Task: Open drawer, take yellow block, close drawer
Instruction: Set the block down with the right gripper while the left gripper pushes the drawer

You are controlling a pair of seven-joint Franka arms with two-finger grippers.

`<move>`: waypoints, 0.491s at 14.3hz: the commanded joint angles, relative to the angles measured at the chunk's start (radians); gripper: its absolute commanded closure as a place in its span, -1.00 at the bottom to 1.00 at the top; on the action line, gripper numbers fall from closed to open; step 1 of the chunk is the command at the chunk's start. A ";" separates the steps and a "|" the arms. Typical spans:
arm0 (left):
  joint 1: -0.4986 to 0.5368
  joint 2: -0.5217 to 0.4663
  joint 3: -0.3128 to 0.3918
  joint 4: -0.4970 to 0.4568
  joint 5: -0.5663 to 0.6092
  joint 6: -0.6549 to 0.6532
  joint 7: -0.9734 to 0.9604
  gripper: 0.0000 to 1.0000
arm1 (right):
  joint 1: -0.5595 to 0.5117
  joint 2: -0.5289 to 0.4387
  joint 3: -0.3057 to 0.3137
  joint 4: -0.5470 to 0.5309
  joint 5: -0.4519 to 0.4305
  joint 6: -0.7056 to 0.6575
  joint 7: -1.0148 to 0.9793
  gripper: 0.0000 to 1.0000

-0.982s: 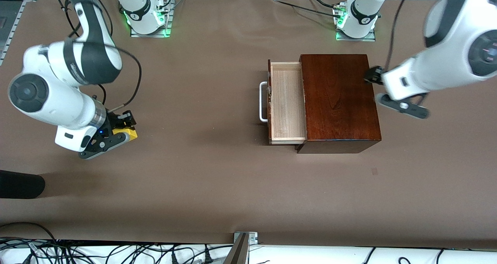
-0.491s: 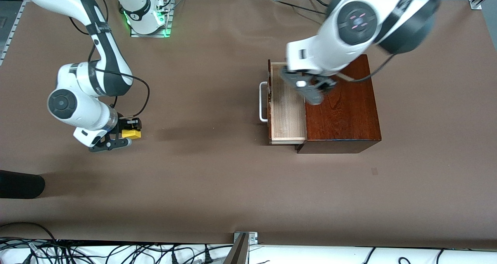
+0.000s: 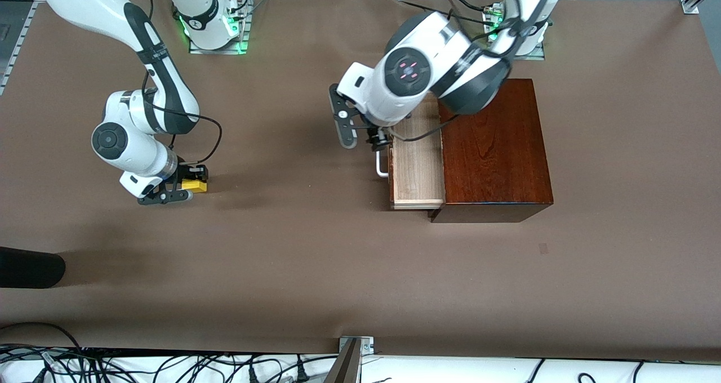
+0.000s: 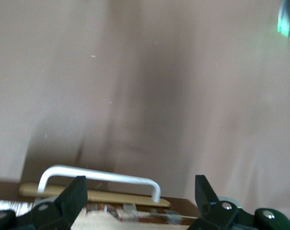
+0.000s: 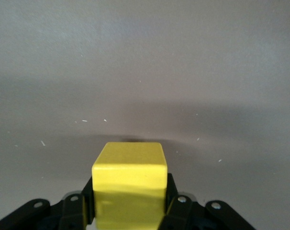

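The drawer (image 3: 418,172) stands pulled out of the reddish-brown box (image 3: 493,146), and the part of its pale inside that shows holds nothing. My left gripper (image 3: 365,136) hangs over the drawer's front by the white handle (image 3: 382,168). In the left wrist view its fingers (image 4: 72,201) stand wide apart, the left gripper (image 4: 138,203) is open, and the handle (image 4: 99,175) lies between them but apart from both. Toward the right arm's end of the table, my right gripper (image 3: 190,185) is shut on the yellow block (image 3: 195,186) low over the cloth. In the right wrist view the right gripper (image 5: 129,203) pinches the block (image 5: 129,177) on both sides.
Brown cloth covers the table (image 3: 293,248). A dark rounded object (image 3: 28,267) lies at the right arm's end, nearer the front camera. Cables (image 3: 169,366) and a metal bracket (image 3: 355,346) run along the near edge.
The left arm has swung from beside the box, over it, to the drawer's handle. The right arm has carried the yellow block a little toward the table's middle, lower.
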 commanded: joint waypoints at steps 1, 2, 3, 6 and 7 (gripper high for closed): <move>-0.029 0.081 0.003 0.005 0.116 0.071 0.183 -1.00 | -0.013 -0.040 0.003 -0.105 0.017 0.110 0.006 0.88; -0.027 0.097 0.001 0.000 0.124 0.085 0.245 -1.00 | -0.013 -0.034 0.003 -0.116 0.017 0.128 0.006 0.69; -0.027 0.109 0.003 -0.008 0.125 0.091 0.285 -1.00 | -0.014 -0.028 0.003 -0.116 0.017 0.128 0.006 0.31; -0.026 0.115 0.003 -0.034 0.125 0.127 0.307 -1.00 | -0.019 -0.026 0.004 -0.099 0.017 0.123 0.004 -1.00; -0.024 0.114 0.003 -0.040 0.127 0.127 0.294 -1.00 | -0.019 -0.031 0.004 -0.064 0.017 0.117 -0.002 -1.00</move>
